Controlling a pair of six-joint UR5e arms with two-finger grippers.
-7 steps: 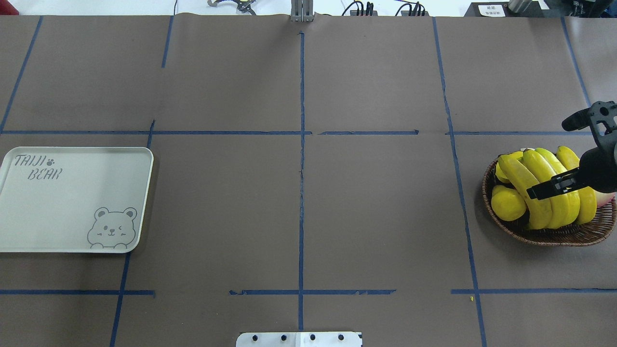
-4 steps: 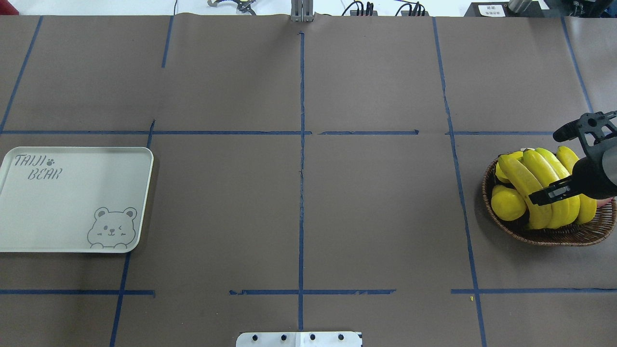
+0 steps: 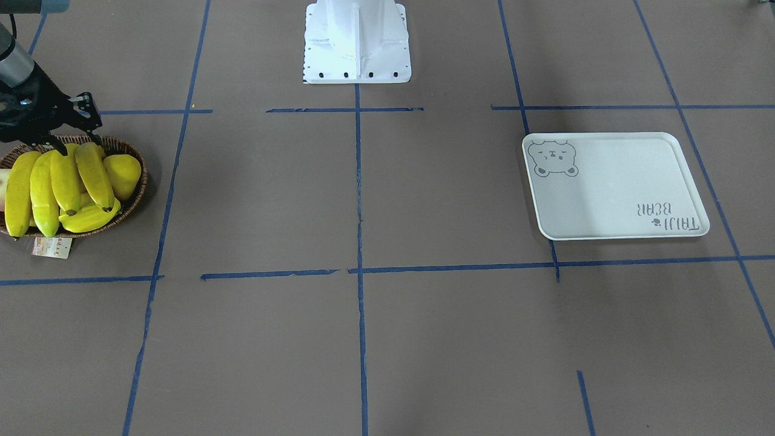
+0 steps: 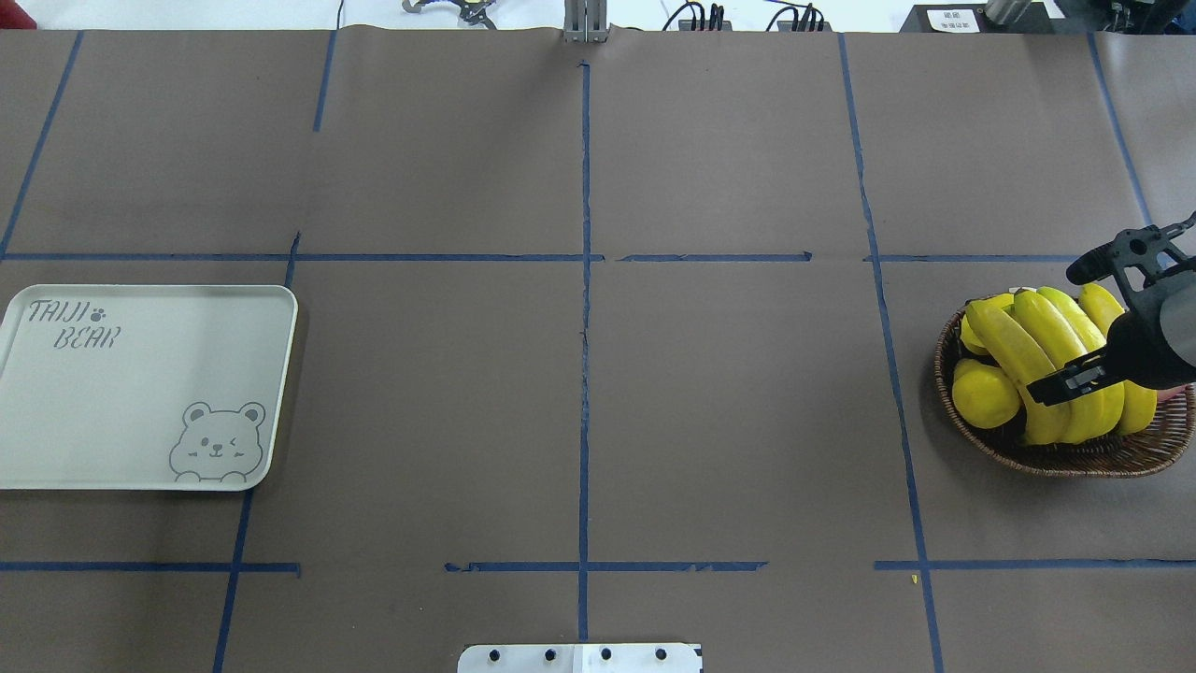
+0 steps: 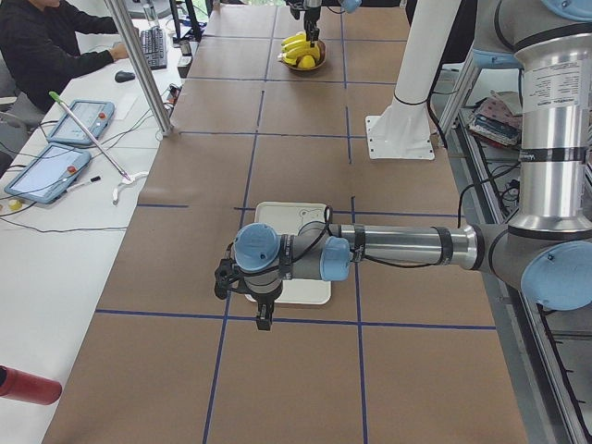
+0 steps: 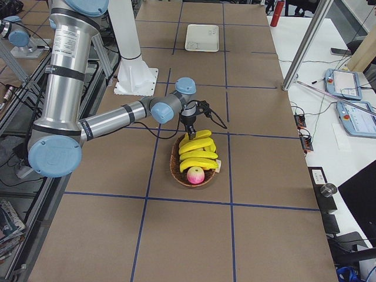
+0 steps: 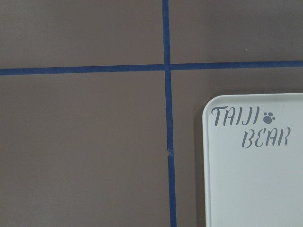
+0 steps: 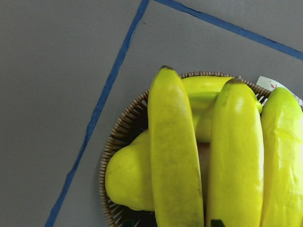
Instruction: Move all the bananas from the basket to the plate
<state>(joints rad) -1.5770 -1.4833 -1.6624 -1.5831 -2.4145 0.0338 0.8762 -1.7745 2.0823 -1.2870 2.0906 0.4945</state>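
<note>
Overhead exterior view of a brown paper-covered table (image 4: 579, 374) marked off by blue tape lines. At 3 o'clock, near the right edge, sits the oval wicker basket (image 4: 1065, 460). Four yellow bananas (image 4: 1051, 355) lie side by side across it, none of them on the plate. A plump yellow fruit (image 4: 983, 394) rests in the basket on the bananas' 9 o'clock side, touching them. The right side view shows a pink fruit (image 6: 195, 174) at the basket's near end. A paper tag (image 3: 52, 247) lies on the table just beside the rim. The right gripper (image 4: 1056, 335) is over the bananas with its two black fingers partly open, gripping nothing. The white plate (image 4: 140, 402), printed with a bear face and "TAIJI BEAR", lies at 9 o'clock, well apart from the basket. The left gripper (image 5: 248, 298) hangs above bare table beside the plate and is seen only from the side. Whether its fingers are apart or together cannot be told.
</note>
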